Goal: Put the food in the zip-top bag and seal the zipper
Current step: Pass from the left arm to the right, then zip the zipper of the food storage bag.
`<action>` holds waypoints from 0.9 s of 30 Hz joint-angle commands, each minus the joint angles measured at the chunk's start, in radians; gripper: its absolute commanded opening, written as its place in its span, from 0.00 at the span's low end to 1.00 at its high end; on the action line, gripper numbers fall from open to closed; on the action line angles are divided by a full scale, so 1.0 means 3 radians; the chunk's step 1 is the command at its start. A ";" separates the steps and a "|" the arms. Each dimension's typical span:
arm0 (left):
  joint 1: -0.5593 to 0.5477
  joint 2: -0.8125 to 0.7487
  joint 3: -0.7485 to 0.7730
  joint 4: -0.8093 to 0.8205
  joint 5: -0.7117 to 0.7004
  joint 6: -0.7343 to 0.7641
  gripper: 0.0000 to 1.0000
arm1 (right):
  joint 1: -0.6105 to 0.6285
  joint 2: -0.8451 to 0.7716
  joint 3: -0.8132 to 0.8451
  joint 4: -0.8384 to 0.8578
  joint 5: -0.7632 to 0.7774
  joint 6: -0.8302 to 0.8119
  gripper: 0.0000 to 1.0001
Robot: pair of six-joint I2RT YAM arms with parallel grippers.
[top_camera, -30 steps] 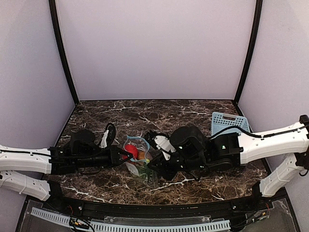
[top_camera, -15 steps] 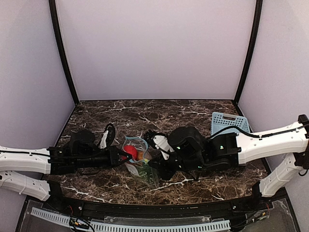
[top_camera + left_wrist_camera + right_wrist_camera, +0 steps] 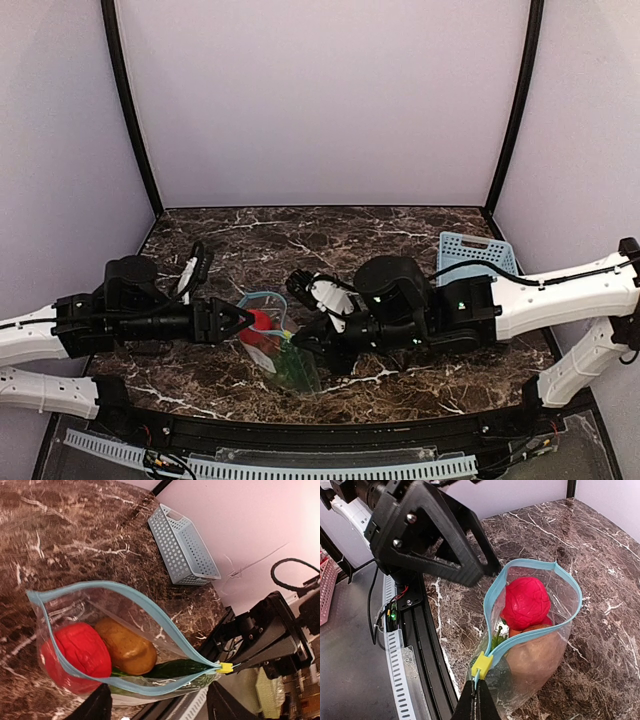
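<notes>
zip-top bag (image 3: pixel 288 364) sits on the table (image 3: pixel 400 225) close to the near edge, a bit left of centre, between the two arms. Mouth is gaping: zipper (image 3: pixel 100 584) forms a wide open loop, the two tracks meeting only at the yellow slider (image 3: pixel 482 665) at one end. Food visible inside through the clear plastic: red round fruit (image 3: pixel 526 602) at the mouth, brown-orange oval fruit (image 3: pixel 125 647) just beside it and touching, green piece (image 3: pixel 175 669) deeper in, along the lower track. Can't tell if a second red one is in there. Right tool (image 3: pixel 476 697) has its fingers pressed together, pinching the bag edge right below the slider. Left tool (image 3: pixel 240 320) is spread apart at the opposite end of the mouth, gripping nothing; in its wrist view both fingers (image 3: pixel 96 706) stand clear of the plastic on either side. Light-blue basket (image 3: pixel 475 255) sits near the right edge of the table towards the far corner, well apart from the bag.
</notes>
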 commanded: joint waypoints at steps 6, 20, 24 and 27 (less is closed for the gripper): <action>0.0013 -0.0014 0.1007 -0.1341 -0.0142 0.1333 0.79 | 0.0016 -0.0389 -0.0577 0.0496 -0.0112 0.0136 0.00; 0.0012 0.1031 0.1451 -0.0562 0.1594 0.2873 0.83 | 0.0018 -0.0646 -0.0829 0.0620 0.0033 0.0140 0.00; 0.0009 0.1195 0.1409 -0.0451 0.1749 0.2916 0.74 | 0.0019 -0.0704 -0.0953 0.0797 0.0030 0.0151 0.00; 0.0011 0.1283 0.1397 -0.0360 0.1815 0.2935 0.65 | 0.0019 -0.0706 -0.0956 0.0795 0.0031 0.0147 0.00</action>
